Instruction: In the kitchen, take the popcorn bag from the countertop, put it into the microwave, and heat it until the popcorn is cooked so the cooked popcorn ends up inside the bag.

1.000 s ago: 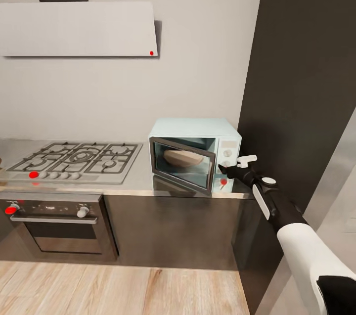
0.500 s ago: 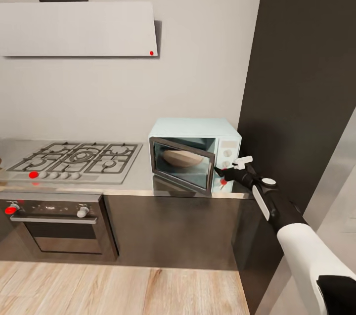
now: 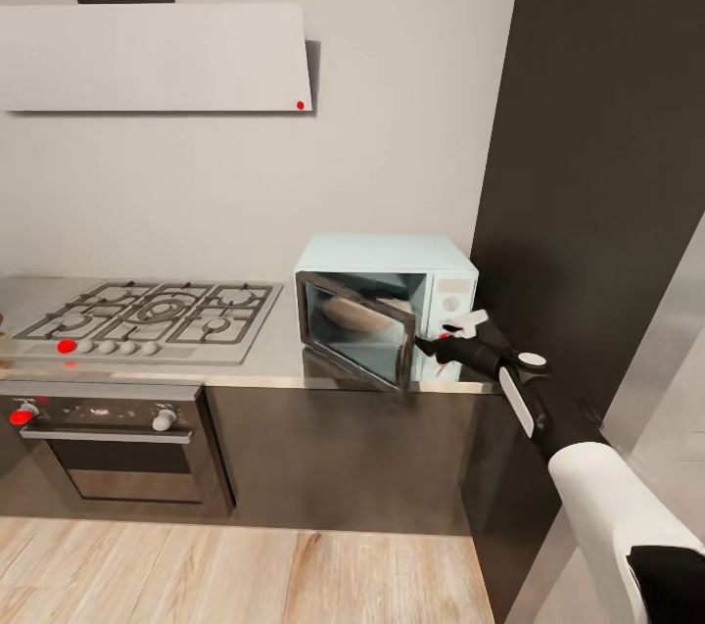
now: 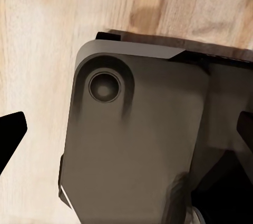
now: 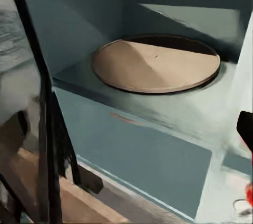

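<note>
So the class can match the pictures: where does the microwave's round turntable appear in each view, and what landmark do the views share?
Head view: the turntable shows behind the half-open glass door, inside the microwave.
Right wrist view: turntable lies on the blue cavity floor, upper middle.
Left wrist view: no turntable here.
Shared landmark: the dark-framed door.

The kitchen is lit softly and evenly in the head view, and the white wall at the top of the frame is bright. A thin dark shadow is cast beside the hood (image 3: 157,56). Faint reflections are seen on the steel countertop (image 3: 279,350). The microwave (image 3: 387,306) looks a little soft. Blur is seen at the left edge of the right wrist view.
</note>
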Motion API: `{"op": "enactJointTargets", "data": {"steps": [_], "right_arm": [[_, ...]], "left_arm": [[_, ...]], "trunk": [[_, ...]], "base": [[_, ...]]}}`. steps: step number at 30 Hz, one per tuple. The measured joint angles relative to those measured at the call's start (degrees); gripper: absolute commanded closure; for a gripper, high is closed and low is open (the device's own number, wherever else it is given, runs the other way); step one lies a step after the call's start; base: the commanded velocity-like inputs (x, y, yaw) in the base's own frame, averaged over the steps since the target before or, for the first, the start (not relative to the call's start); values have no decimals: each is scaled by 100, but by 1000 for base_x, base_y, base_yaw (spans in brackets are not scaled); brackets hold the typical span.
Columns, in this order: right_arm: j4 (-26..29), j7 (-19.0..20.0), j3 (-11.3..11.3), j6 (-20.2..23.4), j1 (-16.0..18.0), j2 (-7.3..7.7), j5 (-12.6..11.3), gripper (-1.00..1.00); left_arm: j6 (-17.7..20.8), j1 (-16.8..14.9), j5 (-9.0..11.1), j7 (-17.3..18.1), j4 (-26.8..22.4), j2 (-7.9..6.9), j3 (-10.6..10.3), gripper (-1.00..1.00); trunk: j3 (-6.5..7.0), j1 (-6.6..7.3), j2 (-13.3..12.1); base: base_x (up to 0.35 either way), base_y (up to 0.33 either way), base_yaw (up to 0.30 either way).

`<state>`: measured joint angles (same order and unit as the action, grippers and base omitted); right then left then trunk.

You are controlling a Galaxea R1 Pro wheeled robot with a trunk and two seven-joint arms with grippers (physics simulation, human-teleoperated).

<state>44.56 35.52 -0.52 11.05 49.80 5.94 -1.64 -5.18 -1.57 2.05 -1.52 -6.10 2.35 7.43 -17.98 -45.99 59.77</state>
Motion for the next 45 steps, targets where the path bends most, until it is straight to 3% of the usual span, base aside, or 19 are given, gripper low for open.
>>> {"op": "enactJointTargets", "data": {"steps": [16,20,23,25,27,30,37,41,45], "right_arm": [[5,1044,-3,4,0,-29,8,-100],[13,1549,-5,50,0,-44,8,-100],[54,1606,-90,67,-13,-216,14,-100],[70,1558,-305,65,-37,-447,28,-100],[81,1533,-488,64,-53,-546,31,-100],[102,1521,-604,69,-65,-580,28,-100],[133,1369,-562,516,-79,-581,-13,-100],[161,438,-564,624,-79,-594,-27,-100],[278,-174,-582,727,-96,-905,0,-100]], "left_arm": [[0,-7,-2,0,0,0,0,-100],[0,-12,-3,0,0,0,0,-100],[0,-15,-1,-1,0,0,0,-100],[0,-14,0,0,1,0,0,-100],[0,-15,2,0,0,0,0,-100],[0,-10,2,0,0,0,0,-100],[0,-15,2,0,0,-1,0,-100],[0,-15,2,0,-8,-14,5,-100],[0,-16,2,0,-8,-17,9,-100]], "trunk": [[0,0,0],[0,0,0],[0,0,0],[0,0,0],[0,0,0],[0,0,0],[0,0,0],[0,0,0],[0,0,0]], "base": [[0,0,0],[0,0,0],[0,0,0],[0,0,0],[0,0,0],[0,0,0],[0,0,0],[0,0,0],[0,0,0]]}}
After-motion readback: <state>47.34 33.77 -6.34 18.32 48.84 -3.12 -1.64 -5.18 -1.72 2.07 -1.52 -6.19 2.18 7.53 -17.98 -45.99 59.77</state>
